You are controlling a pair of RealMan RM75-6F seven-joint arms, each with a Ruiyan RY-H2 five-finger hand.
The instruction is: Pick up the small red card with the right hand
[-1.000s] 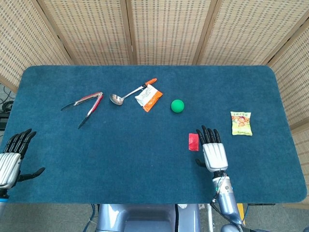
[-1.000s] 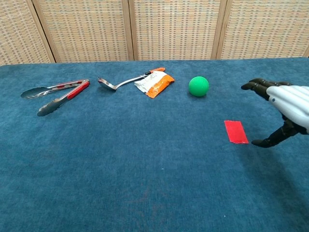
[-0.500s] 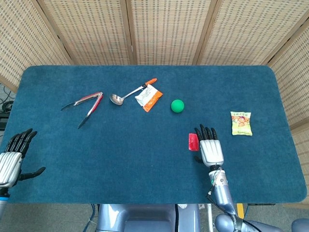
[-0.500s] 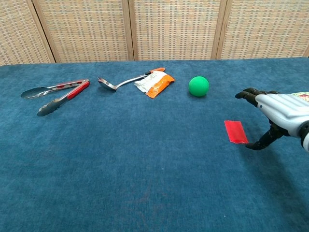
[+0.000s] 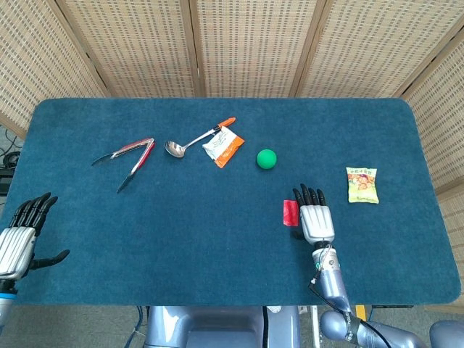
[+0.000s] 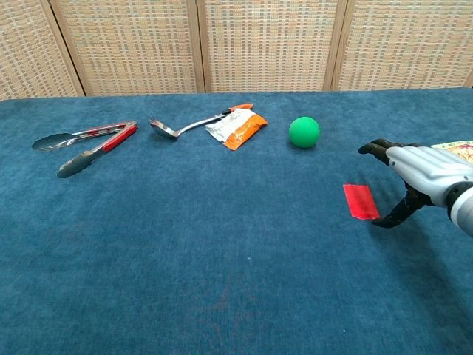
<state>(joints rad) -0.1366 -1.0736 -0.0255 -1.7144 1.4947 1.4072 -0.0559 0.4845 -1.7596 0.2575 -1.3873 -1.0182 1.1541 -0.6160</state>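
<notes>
Objects on your blue table [image 5: 217, 239] count out as one small red card [image 5: 291, 213], one green ball [image 5: 267, 159], one pair of tongs [image 5: 127, 159], one ladle [image 5: 190, 141] and two snack packets, an orange one [image 5: 223, 146] and a yellow one [image 5: 362, 185]. Your card lies flat just beside your right hand [image 5: 315, 217], long axis running from the near edge toward the far edge. That hand is spread and holds nothing, thumb tip close by the card's near corner in the chest view. Your left hand [image 5: 19, 239] is spread too, at the near left edge.
</notes>
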